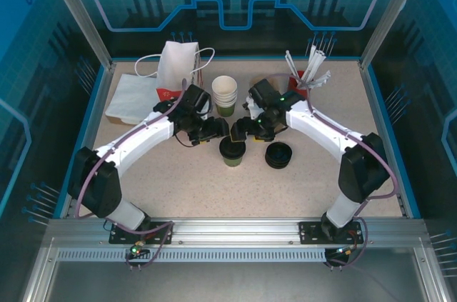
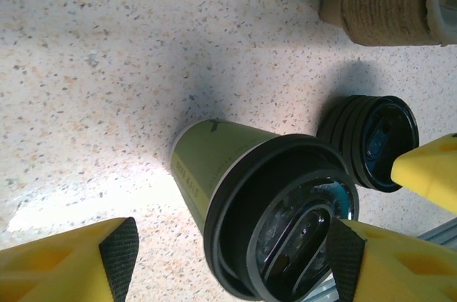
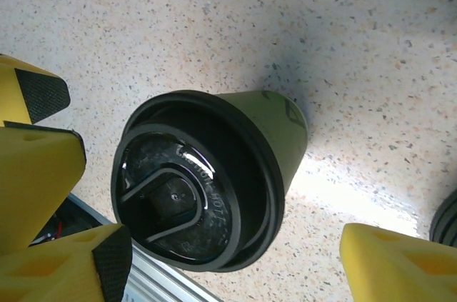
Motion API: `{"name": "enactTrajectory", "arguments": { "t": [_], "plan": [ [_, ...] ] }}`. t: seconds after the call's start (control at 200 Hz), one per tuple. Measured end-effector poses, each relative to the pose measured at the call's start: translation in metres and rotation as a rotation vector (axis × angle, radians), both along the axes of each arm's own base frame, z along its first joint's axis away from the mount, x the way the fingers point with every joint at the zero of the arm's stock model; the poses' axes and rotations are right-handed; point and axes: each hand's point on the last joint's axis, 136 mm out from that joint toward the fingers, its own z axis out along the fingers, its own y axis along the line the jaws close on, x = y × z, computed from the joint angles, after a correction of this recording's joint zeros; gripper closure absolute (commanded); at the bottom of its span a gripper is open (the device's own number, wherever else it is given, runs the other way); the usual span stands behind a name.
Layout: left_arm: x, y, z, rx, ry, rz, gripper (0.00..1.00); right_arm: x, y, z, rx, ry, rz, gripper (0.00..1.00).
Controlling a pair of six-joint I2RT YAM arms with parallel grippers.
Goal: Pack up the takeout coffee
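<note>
The takeout coffee (image 1: 232,151) stands upright on the speckled table, a green-walled paper cup with a black lid (image 2: 285,223) pressed on it (image 3: 189,195). Both grippers hover just above it, facing each other. My left gripper (image 1: 218,129) is open, and its black pads (image 2: 120,255) stand wide on either side of the cup (image 2: 232,259). My right gripper (image 1: 241,131) is open too (image 3: 235,259), its yellow fingers (image 3: 396,263) well apart around the cup. Neither gripper holds anything.
A loose stack of black lids (image 1: 278,155) lies right of the cup (image 2: 375,141). A stack of lidless cups (image 1: 224,95) stands behind it. At the back left are a white paper bag (image 1: 175,66) and napkins (image 1: 132,98). A holder with stirrers (image 1: 307,77) stands back right.
</note>
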Motion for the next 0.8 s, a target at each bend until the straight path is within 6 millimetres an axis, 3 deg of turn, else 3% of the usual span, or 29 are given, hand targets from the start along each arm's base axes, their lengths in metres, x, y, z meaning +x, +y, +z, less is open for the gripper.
{"name": "enactTrajectory", "arguments": {
  "t": [0.29,0.53,0.8],
  "plan": [
    [-0.025,0.023,0.019,-0.023,-0.042,0.037,0.27,0.016,0.020,-0.012,0.034,0.019,0.042,0.22],
    [-0.049,0.042,-0.003,-0.013,0.021,0.091,0.27,0.012,0.027,-0.012,0.079,0.035,0.060,0.25],
    [-0.060,0.049,-0.019,-0.012,0.078,0.109,0.27,-0.010,0.020,-0.019,0.094,0.085,0.065,0.26]
  ]
}}
